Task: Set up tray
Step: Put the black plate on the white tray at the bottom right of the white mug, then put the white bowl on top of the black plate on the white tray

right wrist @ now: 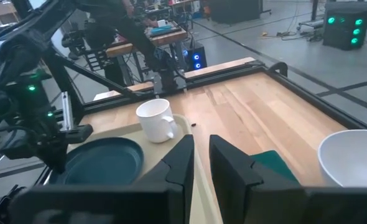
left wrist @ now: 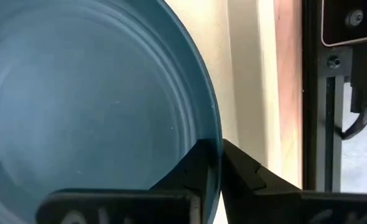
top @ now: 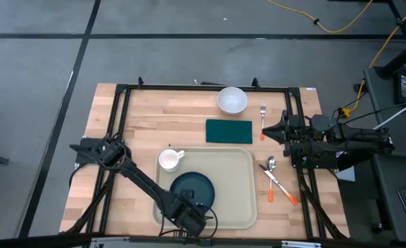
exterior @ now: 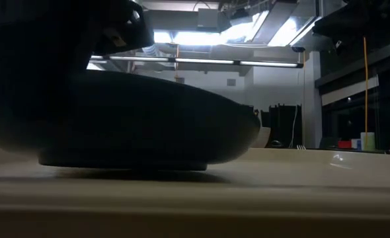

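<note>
Teal plate [top: 191, 188]: rim between my left fingers [left wrist: 216, 167], set flat on tray [top: 241, 172].
Right fingers [right wrist: 201, 158]: near-closed, empty, waiting.

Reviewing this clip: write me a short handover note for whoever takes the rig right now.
Left gripper: fingers pinching the rim of the dark blue plate, which sits in the tray.
Right gripper: empty, fingers nearly together, waiting at the table's right side.
Done: plate in tray; white mug on the tray's far-left corner.
Left: white bowl, green napkin, fork, spoon and knife all lie outside the tray.
</note>
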Controlling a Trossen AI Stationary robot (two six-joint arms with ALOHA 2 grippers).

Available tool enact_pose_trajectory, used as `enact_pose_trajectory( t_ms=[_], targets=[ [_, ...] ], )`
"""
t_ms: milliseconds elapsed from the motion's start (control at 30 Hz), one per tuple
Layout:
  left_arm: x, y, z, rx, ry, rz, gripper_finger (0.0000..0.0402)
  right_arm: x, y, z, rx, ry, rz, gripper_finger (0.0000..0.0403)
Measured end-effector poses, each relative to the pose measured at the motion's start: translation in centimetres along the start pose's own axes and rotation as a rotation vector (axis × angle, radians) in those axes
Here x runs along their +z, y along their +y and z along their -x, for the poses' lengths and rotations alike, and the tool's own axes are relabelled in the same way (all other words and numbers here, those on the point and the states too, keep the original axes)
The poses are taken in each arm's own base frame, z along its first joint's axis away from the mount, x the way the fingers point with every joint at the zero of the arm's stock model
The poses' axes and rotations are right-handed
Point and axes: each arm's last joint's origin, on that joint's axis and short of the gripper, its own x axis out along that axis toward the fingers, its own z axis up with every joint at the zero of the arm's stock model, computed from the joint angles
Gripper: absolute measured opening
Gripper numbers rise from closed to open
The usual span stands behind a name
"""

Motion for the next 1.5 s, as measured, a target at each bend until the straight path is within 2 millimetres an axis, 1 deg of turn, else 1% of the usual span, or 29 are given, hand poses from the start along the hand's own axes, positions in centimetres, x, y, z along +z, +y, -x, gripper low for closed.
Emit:
enact_pose_trajectory(
  t_ms=[133,333,467,533,600,700,800,900,1000,1067,1100,1200,1267,1333,1433,1500],
  targets=[
    [0.2,0.2,-0.1,-0.036,0.011,0.011,0.0055,0.0,0.0,0.0,0.005,0.001,0.001,0.0058],
    [0.6,-0.1,0.0,-0.080,-0.017,0.004,0.0103,0.0,0.0,0.0,0.009,0.003,0.002,0.0058],
    [0.6,-0.1,0.0,-0.132,0.018,0.054,0.0131,0.0,0.0,0.0,0.010,0.003,0.000,0.0058],
    [0.6,-0.1,0.5,-0.160,0.040,0.082,0.0142,0.0,0.0,0.0,0.010,0.003,-0.001,0.0058],
    [1.0,-0.4,1.8,-0.184,0.029,0.105,0.0150,0.0,0.0,0.0,0.010,0.003,-0.001,0.0058],
    [1.4,-0.5,4.7,-0.188,0.023,0.127,0.0155,0.0,0.0,0.0,0.010,0.003,0.000,0.0058],
    [1.5,-0.1,7.6,-0.135,0.051,0.161,0.0153,0.0,0.0,-0.1,0.008,0.008,0.002,0.0058],
    [1.3,0.5,11.3,-0.064,0.056,0.193,0.0148,-0.1,-0.1,-0.7,-0.033,0.047,0.015,0.0058],
    [1.1,1.4,14.6,0.028,0.005,0.220,0.0144,0.7,-0.2,-1.6,-0.099,0.108,0.054,0.0059],
    [1.1,2.2,16.3,0.106,-0.037,0.240,0.0143,1.7,-0.2,-2.5,-0.134,0.159,0.091,0.0066],
    [1.3,2.5,17.1,0.131,-0.091,0.250,0.0143,2.3,-0.3,-3.0,-0.152,0.187,0.119,0.0074],
    [1.4,4.0,19.4,0.194,-0.219,0.244,0.0143,4.6,-0.7,-4.8,-0.187,0.291,0.181,0.0113],
    [1.3,5.4,20.6,0.238,-0.259,0.270,0.0142,6.2,-1.3,-6.3,-0.199,0.369,0.204,0.0152],
    [1.3,6.6,21.7,0.273,-0.299,0.290,0.0141,7.4,-2.5,-8.0,-0.233,0.453,0.202,0.0198],
    [0.8,8.1,24.0,0.337,-0.399,0.321,0.0141,8.4,-5.6,-11.0,-0.326,0.587,0.170,0.0266],
    [0.3,8.9,25.4,0.373,-0.453,0.334,0.0141,8.1,-8.2,-13.0,-0.351,0.670,0.111,0.0300]
  ],
)
